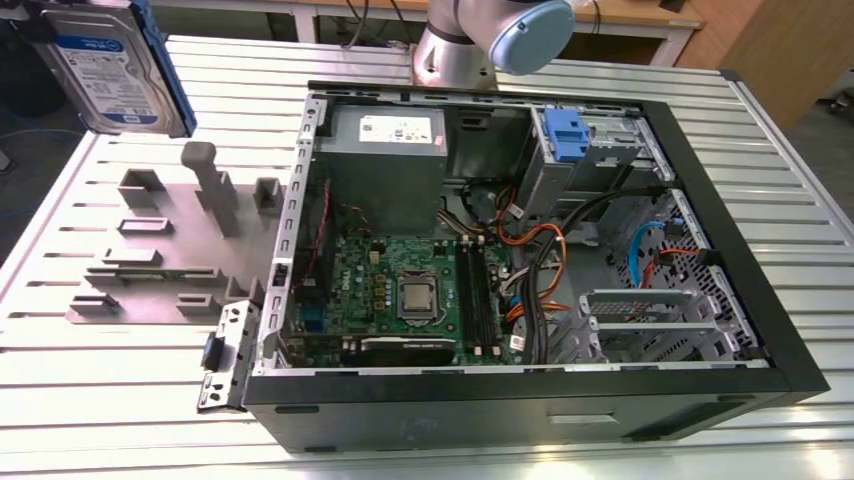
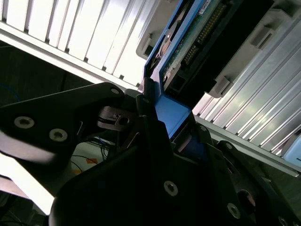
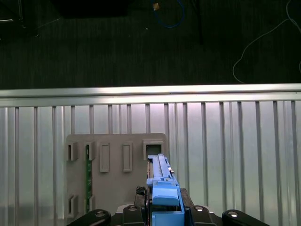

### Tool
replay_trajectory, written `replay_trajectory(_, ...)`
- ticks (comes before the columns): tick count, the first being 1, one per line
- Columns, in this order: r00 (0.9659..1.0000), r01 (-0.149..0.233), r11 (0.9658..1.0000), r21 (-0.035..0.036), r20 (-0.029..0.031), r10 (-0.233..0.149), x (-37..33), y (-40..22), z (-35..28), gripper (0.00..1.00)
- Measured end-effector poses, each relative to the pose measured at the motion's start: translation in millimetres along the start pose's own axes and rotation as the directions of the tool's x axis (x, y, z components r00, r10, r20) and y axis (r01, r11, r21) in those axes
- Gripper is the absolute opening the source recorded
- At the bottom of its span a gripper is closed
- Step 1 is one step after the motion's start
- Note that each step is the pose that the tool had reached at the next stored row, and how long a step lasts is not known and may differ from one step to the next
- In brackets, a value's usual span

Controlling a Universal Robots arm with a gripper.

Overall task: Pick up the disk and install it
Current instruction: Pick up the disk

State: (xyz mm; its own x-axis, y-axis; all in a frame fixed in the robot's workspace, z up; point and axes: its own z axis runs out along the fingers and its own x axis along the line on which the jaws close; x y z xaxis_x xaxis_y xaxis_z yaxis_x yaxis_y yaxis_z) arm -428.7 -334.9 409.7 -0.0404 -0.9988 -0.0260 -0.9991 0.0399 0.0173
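The black gripper [image 2: 171, 123] was clenched on the disk [image 2: 200, 23]. In the second wrist view we saw its dark fingers [image 2: 146, 123] pressed against the blue carrier rail on either side. The drive's green circuit-board side faced that camera.

In the first wrist view the gripper [image 3: 164, 215] held the disk [image 3: 164, 195] edge-on, hanging in the air over a grey fixture plate [image 3: 117, 179]. That plate lay flat on the slatted metal bench [image 3: 235, 155], close to one long edge, with dark floor beyond.

In the exterior view the disk [image 1: 114, 70] was upright and lifted clear of the bench [image 1: 120, 400]. Its blue-and-white label faced us, near the bench's far corner on the exterior view's left. Below it sat the fixture plate [image 1: 147, 270] with its raised grey holders.

Beside the plate, in the middle of the bench, an open black computer case [image 1: 534, 395] lay on its side. Inside we saw a green motherboard [image 1: 400, 290], a grey power supply [image 1: 387, 135] and a blue bracket [image 1: 566, 135] in the drive bay. The arm [image 1: 494, 35] rose at the bench's far edge behind the case.
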Motion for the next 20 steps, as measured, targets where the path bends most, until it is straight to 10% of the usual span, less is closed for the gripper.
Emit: replay_trajectory(20,1.0,0.0,1.0,-0.0002,-0.0001,0.0,-0.1,0.1,-5.1,0.37)
